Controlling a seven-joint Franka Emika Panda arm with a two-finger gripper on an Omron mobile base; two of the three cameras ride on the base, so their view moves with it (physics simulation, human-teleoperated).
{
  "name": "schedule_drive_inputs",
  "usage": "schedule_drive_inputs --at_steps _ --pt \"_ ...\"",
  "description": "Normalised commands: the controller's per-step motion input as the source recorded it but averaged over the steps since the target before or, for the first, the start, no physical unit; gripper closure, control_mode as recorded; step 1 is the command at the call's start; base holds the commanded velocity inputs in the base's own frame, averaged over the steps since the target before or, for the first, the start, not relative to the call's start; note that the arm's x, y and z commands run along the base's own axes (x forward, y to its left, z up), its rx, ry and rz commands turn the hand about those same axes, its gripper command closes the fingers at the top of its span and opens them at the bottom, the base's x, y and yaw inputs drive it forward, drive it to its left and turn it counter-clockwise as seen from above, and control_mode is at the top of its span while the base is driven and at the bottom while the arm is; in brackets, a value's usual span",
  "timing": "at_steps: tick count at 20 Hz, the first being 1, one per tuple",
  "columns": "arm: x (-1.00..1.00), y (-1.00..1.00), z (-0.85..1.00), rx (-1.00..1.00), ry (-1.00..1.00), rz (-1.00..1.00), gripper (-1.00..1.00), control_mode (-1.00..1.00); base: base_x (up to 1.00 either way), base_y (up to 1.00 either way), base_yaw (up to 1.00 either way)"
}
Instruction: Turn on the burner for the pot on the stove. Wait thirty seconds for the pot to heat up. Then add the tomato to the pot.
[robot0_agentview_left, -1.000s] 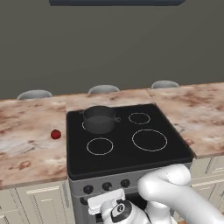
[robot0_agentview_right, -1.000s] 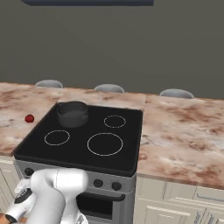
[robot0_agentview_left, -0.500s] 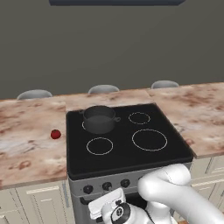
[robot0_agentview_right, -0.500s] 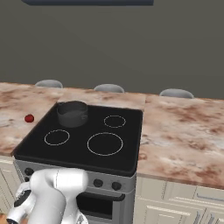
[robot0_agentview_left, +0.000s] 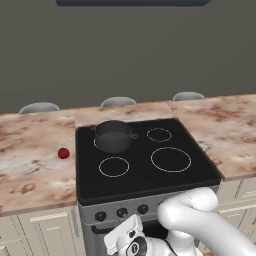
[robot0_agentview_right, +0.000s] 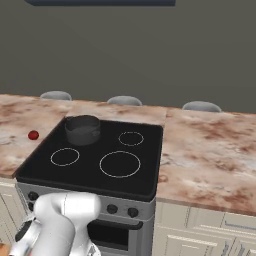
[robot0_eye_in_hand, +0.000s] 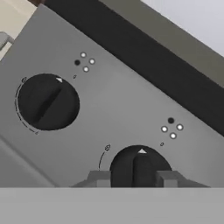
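Step 1 of 3 in hand: turning on the burner (robot0_agentview_left: 113, 140) under the pot (robot0_agentview_left: 113, 136). Pot sits on the rear left ring of the stove (robot0_agentview_left: 145, 175), nearly covering it; same pot at (robot0_agentview_right: 82, 130) from the other side. Tomato (robot0_agentview_left: 63, 153) lies on the marble counter (robot0_agentview_left: 30, 155) to the stove's left, well apart from the pot, untouched.

Gripper (robot0_eye_in_hand: 133, 178) held low against the steel front panel, fingers (robot0_eye_in_hand: 99, 179) spread to either side of a black knob (robot0_eye_in_hand: 139, 168), its ridge running between them. Contact with the knob cannot be told; tips look just beside it rather than clamped. A 2nd knob (robot0_eye_in_hand: 48, 101) sits apart on the panel, its ridge slanted. Whether the framed knob governs the pot's ring cannot be told; its small dot diagram is too fine to read with confidence.

Next move, by judgement: finish the turn already begun to switch on, then release, wait 30 seconds, and go for the tomato.
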Motion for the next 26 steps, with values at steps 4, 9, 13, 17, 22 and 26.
schedule_drive_inputs --at_steps 4,9,13,17,22,26 --pt "0.0 0.0 0.6 -0.57 0.1 0.23 1.0 -1.0 0.0 0.0 0.0" --pt "0.02 0.0 0.59 -0.56 0.15 0.23 1.0 -1.0 0.0 0.0 0.0" --pt "0.02 0.04 0.51 -0.52 0.16 0.23 1.0 -1.0 0.0 0.0 0.0" --pt "-0.14 0.09 0.55 -0.37 0.09 0.19 -1.0 -1.0 0.0 0.0 0.0" --pt "-0.87 0.0 0.93 -0.13 -0.07 0.17 -1.0 -1.0 0.0 0.0 0.0" --pt "-0.69 -0.05 1.0 0.0 -0.09 0.12 -1.0 -1.0 0.0 0.0 0.0"
